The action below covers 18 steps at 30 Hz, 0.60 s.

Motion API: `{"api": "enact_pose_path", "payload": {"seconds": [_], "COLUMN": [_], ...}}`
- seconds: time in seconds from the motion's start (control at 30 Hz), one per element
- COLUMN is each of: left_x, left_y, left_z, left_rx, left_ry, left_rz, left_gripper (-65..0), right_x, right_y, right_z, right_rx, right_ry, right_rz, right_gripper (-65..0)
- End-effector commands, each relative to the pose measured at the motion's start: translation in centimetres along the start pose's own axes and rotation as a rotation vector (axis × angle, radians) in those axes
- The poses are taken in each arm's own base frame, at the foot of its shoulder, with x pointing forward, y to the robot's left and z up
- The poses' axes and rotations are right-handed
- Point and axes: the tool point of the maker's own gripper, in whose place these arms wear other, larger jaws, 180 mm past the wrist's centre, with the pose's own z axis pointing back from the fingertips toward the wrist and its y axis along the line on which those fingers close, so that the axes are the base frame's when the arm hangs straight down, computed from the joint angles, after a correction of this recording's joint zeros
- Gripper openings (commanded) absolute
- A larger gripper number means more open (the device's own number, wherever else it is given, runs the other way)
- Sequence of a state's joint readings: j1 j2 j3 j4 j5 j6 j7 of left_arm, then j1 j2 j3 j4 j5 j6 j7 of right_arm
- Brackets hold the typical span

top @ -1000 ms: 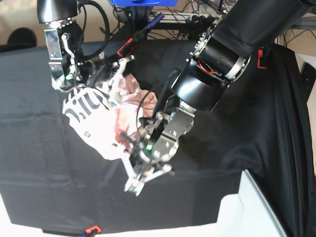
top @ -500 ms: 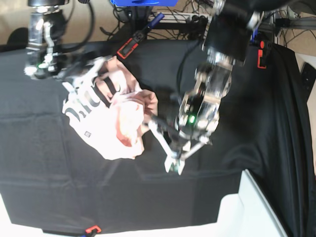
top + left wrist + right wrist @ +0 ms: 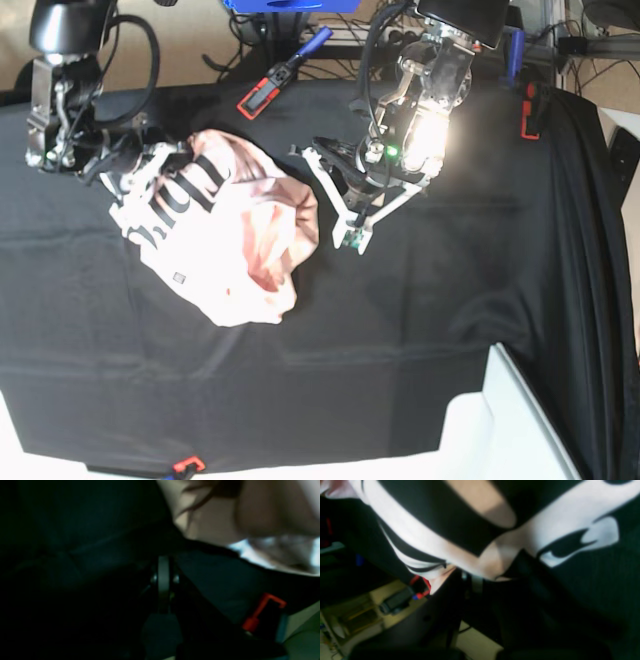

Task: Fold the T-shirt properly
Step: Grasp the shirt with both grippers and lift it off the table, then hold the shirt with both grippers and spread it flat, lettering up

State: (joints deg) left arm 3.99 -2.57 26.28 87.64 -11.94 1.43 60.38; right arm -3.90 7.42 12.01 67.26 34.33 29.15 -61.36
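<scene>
Nearest me, the black table cloth (image 3: 330,380) is bare. Mid-table on the left sits the crumpled pale pink cotton T-shirt (image 3: 225,240), dark lettering up on its far-left part. My left gripper (image 3: 350,238) hangs just right of it, fingers pressed together, holding nothing. Further back left, my right gripper (image 3: 110,165) pinches the shirt's far-left edge.

Base view is bright, glare on the left arm (image 3: 425,135) at one o'clock; both wrist views dim, blurred.
</scene>
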Motion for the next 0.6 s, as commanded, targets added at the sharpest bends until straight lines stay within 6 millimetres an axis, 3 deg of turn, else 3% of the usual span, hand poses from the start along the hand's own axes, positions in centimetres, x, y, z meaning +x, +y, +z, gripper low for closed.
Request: {"api": "enact_pose_path", "payload": {"seconds": [0.0, 0.13, 0.27, 0.57], "left_x": [1.5, 1.3, 1.3, 6.1], "left_y": [0.0, -0.3, 0.2, 0.8], "left_z": [0.0, -2.4, -4.7, -7.4], "left_rx": [-0.001, 0.001, 0.011, 0.031], "left_ry": [-0.033, -0.029, -0.020, -0.110], "left_rz": [-0.006, -0.044, -0.037, -0.033], "left_gripper": [-65.0, -65.0, -65.0, -65.0], "right_x": [-0.4, 0.1, -0.4, -1.2], "right_y": [-2.7, -2.3, -0.2, 5.6], "right_z": [-0.1, -0.7, -2.0, -5.1], "right_rx": [-0.128, -0.112, -0.083, 0.014], "right_ry": [0.026, 0.028, 0.072, 0.113], "right_rz": [-0.012, -0.018, 0.058, 0.163], "right_gripper": [-65.0, -65.0, -65.0, -65.0]}}
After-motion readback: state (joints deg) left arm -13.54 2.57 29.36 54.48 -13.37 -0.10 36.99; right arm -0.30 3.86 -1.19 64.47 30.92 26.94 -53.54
